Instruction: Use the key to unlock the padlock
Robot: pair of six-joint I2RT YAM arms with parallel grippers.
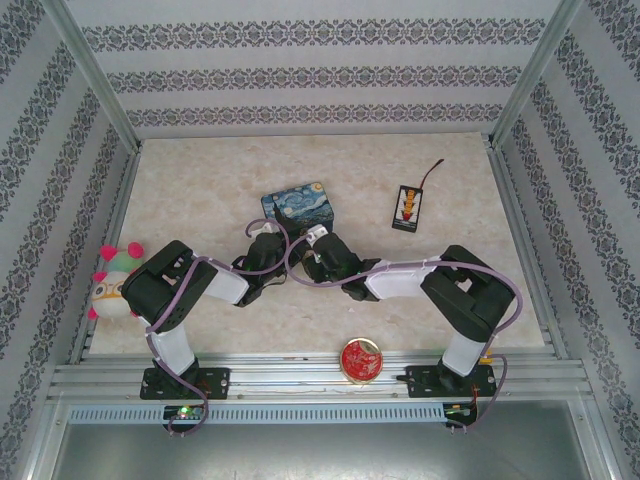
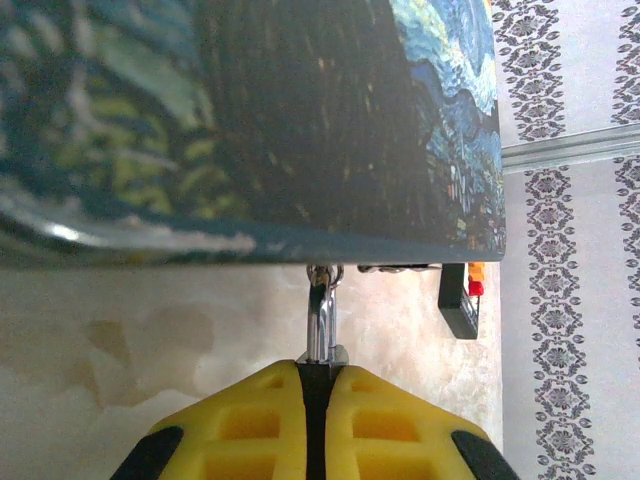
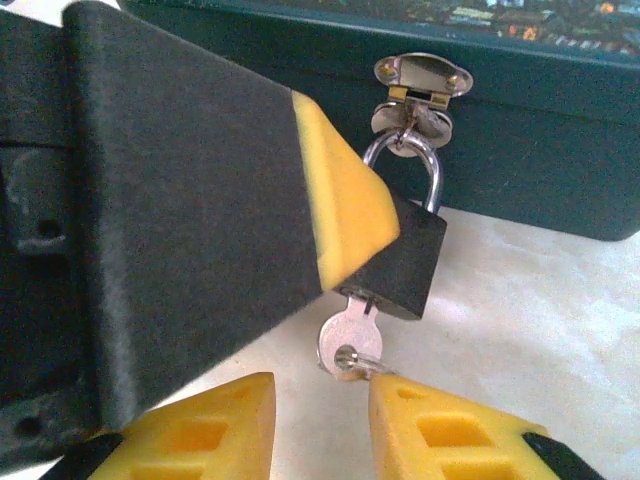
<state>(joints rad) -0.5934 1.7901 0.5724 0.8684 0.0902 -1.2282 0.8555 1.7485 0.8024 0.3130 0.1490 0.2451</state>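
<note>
- While the right gripper [image 3: 322, 395] is held open, with its yellow fingers [image 3: 200, 430] on either side of the key [image 3: 350, 345], the key head is not yet clamped. The key sits in the bottom of the padlock [image 3: 405, 265].
- If the fingers are closed off-centre, the small key head may be pushed sideways or pulled out of the keyhole.
- The padlock body is gripped by the closed left gripper [image 2: 313, 375]. Its shackle [image 3: 432, 165] hangs from the hasp [image 3: 420, 80] on the front of the tin [image 3: 540, 150], just above the table [image 3: 530, 330].
- If the key is turned hard, the padlock may be twisted in this grip and the tin may be dragged.
- Whether the key is fully inserted cannot be told.
</note>
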